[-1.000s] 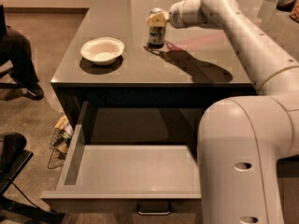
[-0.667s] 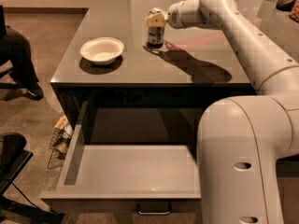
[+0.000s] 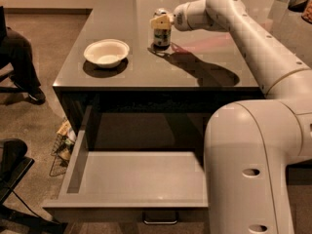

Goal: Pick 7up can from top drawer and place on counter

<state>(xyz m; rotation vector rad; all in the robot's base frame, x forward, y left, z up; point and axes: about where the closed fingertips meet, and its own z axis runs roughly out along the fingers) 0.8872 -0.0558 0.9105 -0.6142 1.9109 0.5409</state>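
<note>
Closest to me, at the bottom of the frame, the top drawer [image 3: 141, 179] stands pulled wide open, its pale floor bare and a small metal handle [image 3: 160, 218] on its front; the robot's bulky white arm [image 3: 253, 169] fills the lower right. Beyond it stretches the glossy counter [image 3: 136, 72], with a white bowl [image 3: 106, 52] toward its left. Farther back, upper centre, the 7up can [image 3: 161, 37] stands upright on the counter, and the gripper [image 3: 161, 21] reaches in from the right, opening around the can's upper part
</note>
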